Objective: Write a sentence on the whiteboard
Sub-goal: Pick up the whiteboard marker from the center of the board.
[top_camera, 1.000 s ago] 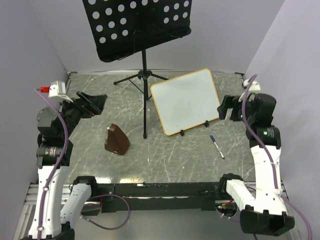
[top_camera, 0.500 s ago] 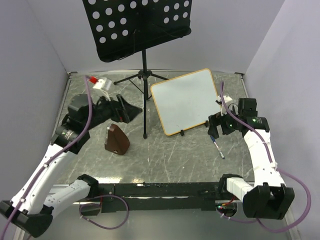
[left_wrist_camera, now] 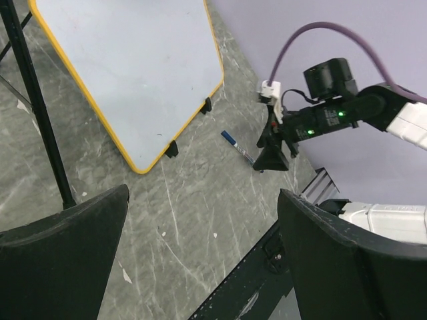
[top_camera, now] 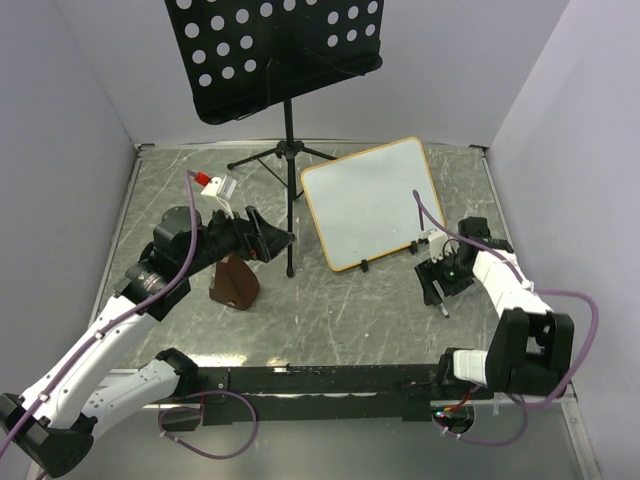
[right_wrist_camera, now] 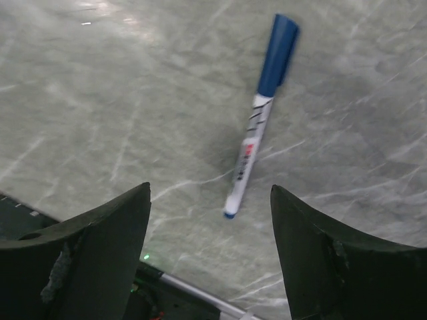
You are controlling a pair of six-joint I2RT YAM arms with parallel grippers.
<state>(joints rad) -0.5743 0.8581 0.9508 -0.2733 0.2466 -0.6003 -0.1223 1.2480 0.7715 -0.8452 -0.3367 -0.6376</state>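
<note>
The whiteboard [top_camera: 370,205] leans at the back right on two black clip feet; its face is blank and no sentence shows on it. It also fills the top left of the left wrist view as the whiteboard [left_wrist_camera: 133,67]. A blue-capped white marker [right_wrist_camera: 257,127] lies flat on the table in front of the board's right foot, seen too as the marker [left_wrist_camera: 238,147]. My right gripper [right_wrist_camera: 210,193] hovers open just above the marker's tail end, touching nothing; from above, the right gripper [top_camera: 437,283] covers most of the marker [top_camera: 443,309]. My left gripper [top_camera: 278,240] is open and empty, beside the stand's pole.
A black perforated music stand [top_camera: 270,50] rises at the back; its pole [top_camera: 290,210] and tripod legs stand just left of the whiteboard. A brown wedge-shaped block [top_camera: 233,281] sits under my left arm. The black front rail [top_camera: 330,380] runs along the near edge.
Both arms have swung in from the sides. The left gripper moved right toward the stand pole. The right gripper came left and down over the marker. Both stayed open.
</note>
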